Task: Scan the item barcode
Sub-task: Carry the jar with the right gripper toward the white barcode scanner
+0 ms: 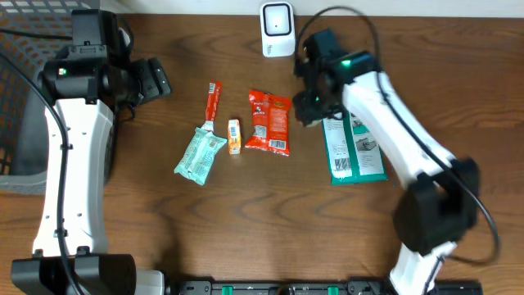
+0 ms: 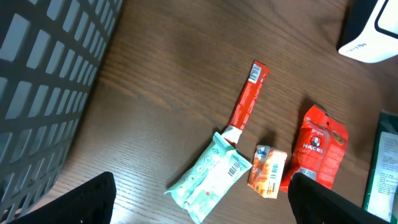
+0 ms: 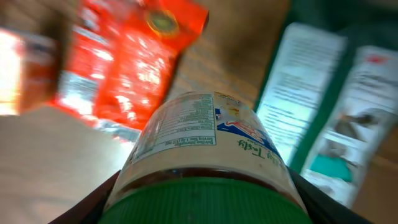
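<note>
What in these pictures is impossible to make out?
Bottle: hidden under the right arm in the overhead view; no barcode shows in the blurred right wrist view.
Right pincer: fingers cut off by the right wrist view's bottom edge; grip on the bottle unclear.
Basket: cut off at the overhead view's left edge.

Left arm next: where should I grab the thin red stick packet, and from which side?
Pinch the red stick packet across its narrow width, on the half away from the pale green packet, coming straight down with the open left gripper. It lies flat, long and thin, and its other end meets that packet, so the far half probably leaves both fingers the most room.
</note>
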